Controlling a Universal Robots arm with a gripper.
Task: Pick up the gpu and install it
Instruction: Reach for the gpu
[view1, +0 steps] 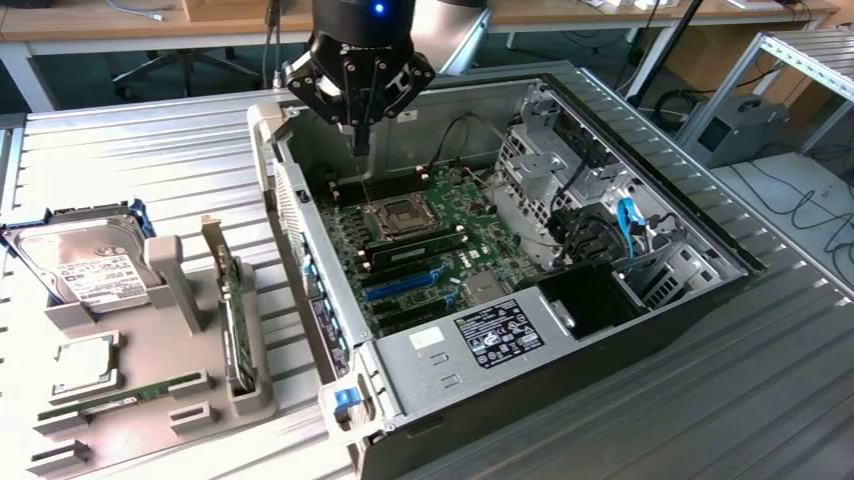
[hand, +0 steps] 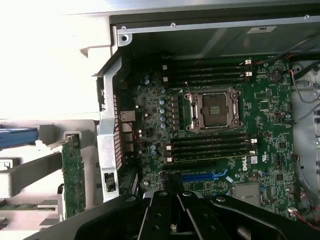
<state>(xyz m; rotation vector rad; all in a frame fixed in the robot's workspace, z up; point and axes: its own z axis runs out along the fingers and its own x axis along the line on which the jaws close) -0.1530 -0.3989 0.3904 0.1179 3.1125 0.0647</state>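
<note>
Ribbed metal tabletop (view1: 160, 150) all round, operator, and nearest the exterior camera, on that view's left, you've got the grey parts holder (view1: 167, 265). The memory stick (view1: 120, 395) lies flat at its near end, a processor chip (view1: 83, 365) just behind it, and the hard drive (view1: 87, 265) with its white label sits propped at the far end.

Your gpu (view1: 238, 330) stands on edge in the holder's slot, on the side closest to the computer case (view1: 694, 230), untouched. The wrist view catches it as a narrow green strip (hand: 73, 175) just outside the case wall.

Moving back, the exterior view gives you the power supply (view1: 494, 335) at the near end of the open case, and a blue cable (view1: 627, 220) by the drive bays on that view's right. The wrist view looks straight down on the motherboard instead: empty processor socket (hand: 216, 110), rows of memory slots (hand: 210, 147) either side of it, blue expansion slot (hand: 200, 176) close to the gripper (hand: 172, 200).

Higher up, the gripper (view1: 358, 135) hangs above the case, over the board on the near side of the socket (view1: 400, 215). Fingers are pinched together, nothing between them, well apart from the gpu.

Wooden desks (view1: 134, 20) run along behind.
</note>
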